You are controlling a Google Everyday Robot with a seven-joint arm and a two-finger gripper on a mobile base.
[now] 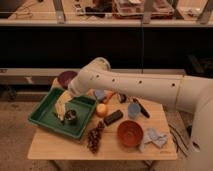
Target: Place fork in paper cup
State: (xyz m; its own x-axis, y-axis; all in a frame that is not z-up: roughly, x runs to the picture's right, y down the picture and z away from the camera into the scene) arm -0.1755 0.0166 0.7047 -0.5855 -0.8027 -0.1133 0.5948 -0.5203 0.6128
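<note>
gripper (70, 94): over back edge of rectangular green tray (50, 125), beside round purple bowl (65, 77) | open or closed: cannot tell

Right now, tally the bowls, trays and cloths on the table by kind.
Bowls: 2, a purple bowl and an orange bowl
Trays: 1, the green tray
Cloths: 1, the blue cloth
Total: 4
The gripper is high over the tray's far side.

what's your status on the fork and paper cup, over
gripper over green tray's back corner, near purple bowl. paper cup not in sight, likely behind the arm. fork not made out.
</note>
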